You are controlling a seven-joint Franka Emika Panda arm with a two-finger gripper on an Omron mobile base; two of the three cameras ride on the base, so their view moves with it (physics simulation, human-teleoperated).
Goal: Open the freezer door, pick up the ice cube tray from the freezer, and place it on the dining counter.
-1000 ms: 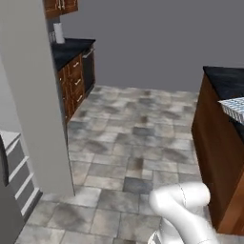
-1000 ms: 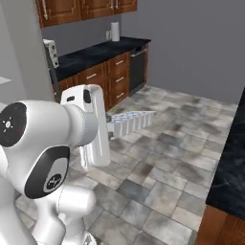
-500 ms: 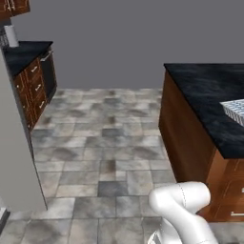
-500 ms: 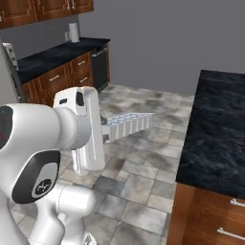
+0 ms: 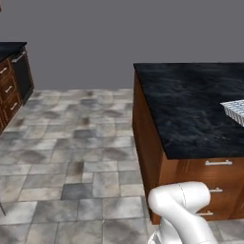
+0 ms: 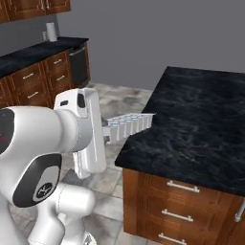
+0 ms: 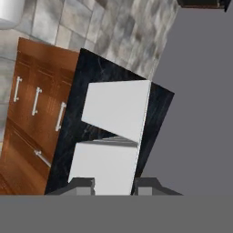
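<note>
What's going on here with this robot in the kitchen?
The white robot arm is carrying the ice cube tray, its jaws shut on one end, with the tray sticking out level over the floor, short of the dining counter. The tray is in the air, not yet set down on the black stone top. From the hand view it hangs in front of the counter.

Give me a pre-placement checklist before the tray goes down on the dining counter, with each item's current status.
1. Gripper shut on the ice cube tray: ok; the tray sits between the fingertips in the hand view.
2. Tray roughly level: ok in the right base view.
3. Tray over the dining counter: not ok; it hangs over the floor, short of the counter.
4. Bare black top ahead for landing: ok.
5. Height of the tray above the top: cannot tell.
</note>
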